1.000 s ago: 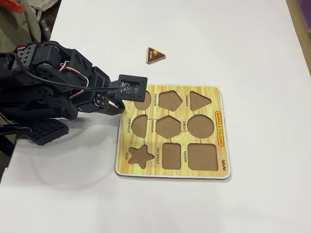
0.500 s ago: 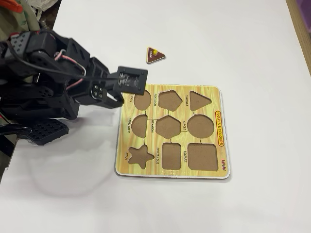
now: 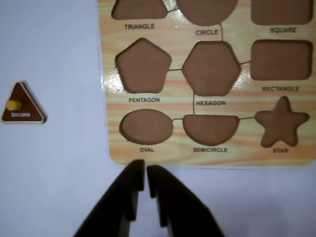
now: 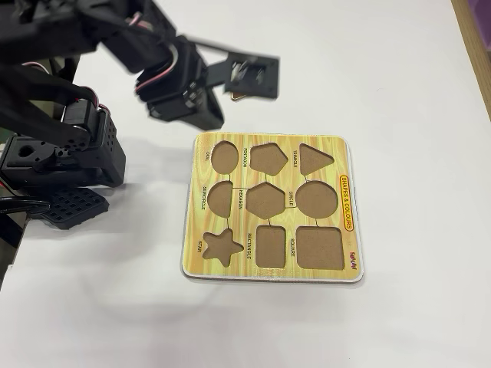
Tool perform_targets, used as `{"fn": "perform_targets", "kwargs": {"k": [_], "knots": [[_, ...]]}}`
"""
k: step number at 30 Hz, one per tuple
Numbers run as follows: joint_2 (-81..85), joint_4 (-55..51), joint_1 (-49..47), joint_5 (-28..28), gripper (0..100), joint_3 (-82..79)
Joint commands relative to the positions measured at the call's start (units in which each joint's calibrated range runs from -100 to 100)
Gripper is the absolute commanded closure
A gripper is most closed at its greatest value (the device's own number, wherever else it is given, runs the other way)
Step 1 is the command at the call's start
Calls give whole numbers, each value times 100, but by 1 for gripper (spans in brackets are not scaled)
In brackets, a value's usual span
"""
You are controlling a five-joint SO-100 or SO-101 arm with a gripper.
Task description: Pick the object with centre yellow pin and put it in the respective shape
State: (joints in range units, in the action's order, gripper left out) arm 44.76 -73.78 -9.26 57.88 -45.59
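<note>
One brown triangular wooden piece with a yellow pin (image 3: 22,104) lies on the white counter (image 3: 49,187) beside one nine-recess wooden shape board (image 3: 148,34); black tool (image 3: 146,170) closed, empty.

A wooden shape board (image 4: 270,270) lies flat on a white table (image 4: 399,92), turned so its labels read sideways. Its nine cut-outs all stand empty: an oval hole (image 4: 224,157), a pentagon hole (image 4: 268,159) and a triangle hole (image 4: 314,159) along the far row, a hexagon hole (image 4: 265,201) in the middle, a star hole (image 4: 221,246) at the near left corner. The black arm (image 4: 61,115) fills the upper left, reaching out over the table just beyond the board's far edge. Its gripper (image 4: 257,77) hangs there above the white surface, and a small brownish piece (image 4: 238,96) peeks out from under it, mostly hidden. Whether the jaws are parted cannot be told from here.
</note>
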Motion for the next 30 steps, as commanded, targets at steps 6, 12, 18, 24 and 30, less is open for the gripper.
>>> {"fn": "perform_targets", "kwargs": {"k": [6, 12, 18, 24, 30], "knots": [[-1321, 5, -978, -9, 98, 1556], [-2074, 5, -1672, 509, 98, 2230], [-2543, 100, -2570, 1069, 98, 2311], [-2986, 100, -3136, 1341, 98, 2473], [-3714, 100, -3215, 1325, 98, 3174]]}}
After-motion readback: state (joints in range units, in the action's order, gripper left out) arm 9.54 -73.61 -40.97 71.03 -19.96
